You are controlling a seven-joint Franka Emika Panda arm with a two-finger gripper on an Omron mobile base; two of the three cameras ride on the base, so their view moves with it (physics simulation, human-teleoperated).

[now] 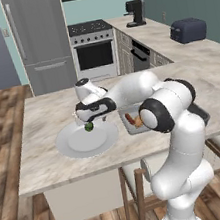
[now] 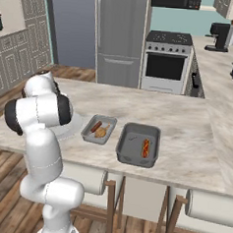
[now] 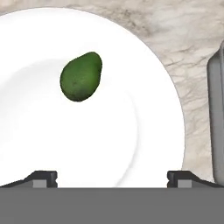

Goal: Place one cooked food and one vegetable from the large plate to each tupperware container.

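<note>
The dark-green vegetable [image 3: 81, 76] lies alone on the large white plate [image 3: 144, 131], up and left of my fingertips in the hand view. My gripper [image 3: 112, 177] hovers over the plate, open and empty, its fingertips [image 3: 43, 177] spread wide. In the left base view the gripper [image 1: 89, 120] hangs just above the vegetable [image 1: 89, 127] at the far side of the plate [image 1: 69, 144]. The light grey tray [image 2: 90, 135] holds the sausage on a stick [image 2: 95, 126] and the tan onion-like bulb [image 2: 101, 132]. The darker tray [image 2: 128, 151] holds the hot dog [image 2: 146, 147].
Both trays sit to the right of the plate near the counter's front edge [image 2: 134, 176]. The light tray's rim [image 3: 216, 109] shows at the right of the hand view. Stools [image 2: 112, 202] stand under the counter. A toaster [image 1: 188, 30] rests on the far counter.
</note>
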